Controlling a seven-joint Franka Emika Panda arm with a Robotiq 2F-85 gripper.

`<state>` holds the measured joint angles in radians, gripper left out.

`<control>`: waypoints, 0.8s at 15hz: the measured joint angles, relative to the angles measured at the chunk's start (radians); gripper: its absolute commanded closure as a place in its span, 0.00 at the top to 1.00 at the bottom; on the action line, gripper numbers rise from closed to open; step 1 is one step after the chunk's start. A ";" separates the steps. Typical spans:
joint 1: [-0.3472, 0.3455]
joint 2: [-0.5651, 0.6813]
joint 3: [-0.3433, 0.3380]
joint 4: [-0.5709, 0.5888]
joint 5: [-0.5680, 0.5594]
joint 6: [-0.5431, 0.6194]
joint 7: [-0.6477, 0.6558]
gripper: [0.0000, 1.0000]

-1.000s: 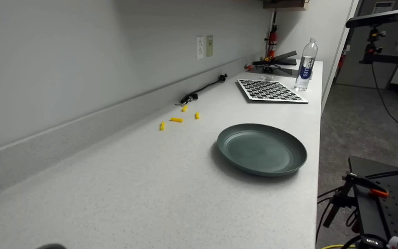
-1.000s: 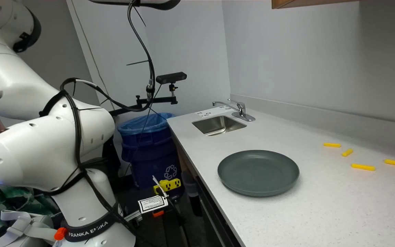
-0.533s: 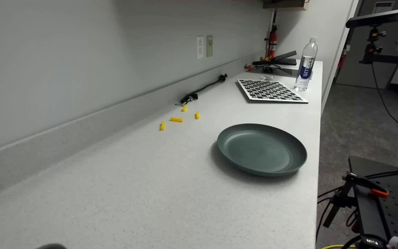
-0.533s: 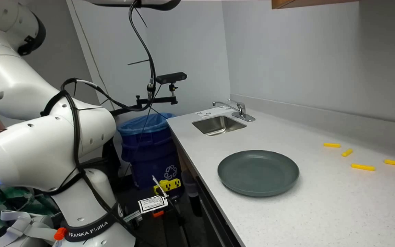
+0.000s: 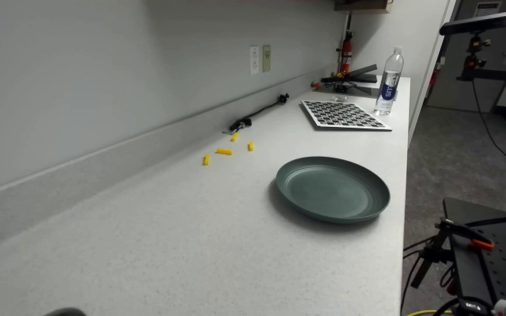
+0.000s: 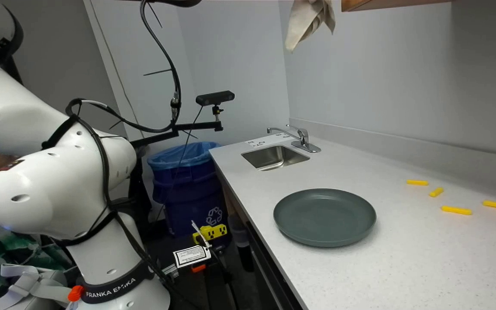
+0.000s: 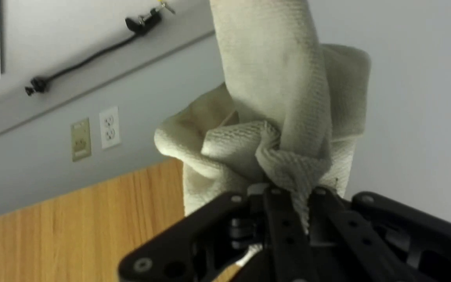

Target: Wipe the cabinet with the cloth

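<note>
Our gripper (image 7: 298,194) pinches the cloth (image 6: 306,20), which has just come into an exterior view beside the cabinet (image 6: 368,4); we judge wiping over, contact not visible.

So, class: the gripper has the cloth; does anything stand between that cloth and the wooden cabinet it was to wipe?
Nothing visible does. The gripper is shut on the cloth, and in the wrist view the wooden cabinet shows past its edge, with no object between. Whether they touch, I cannot tell.
</note>
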<state>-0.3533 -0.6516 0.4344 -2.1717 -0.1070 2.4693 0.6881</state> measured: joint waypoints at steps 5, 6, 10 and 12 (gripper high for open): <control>0.076 0.163 -0.116 -0.149 0.003 -0.003 -0.030 0.02; 0.100 0.205 -0.148 -0.163 0.012 -0.005 -0.049 0.02; 0.180 0.335 -0.263 -0.173 0.080 -0.055 -0.157 0.02; 0.201 0.380 -0.299 -0.164 0.103 -0.096 -0.196 0.02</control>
<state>-0.1527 -0.2716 0.1357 -2.3356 -0.0045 2.3730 0.4922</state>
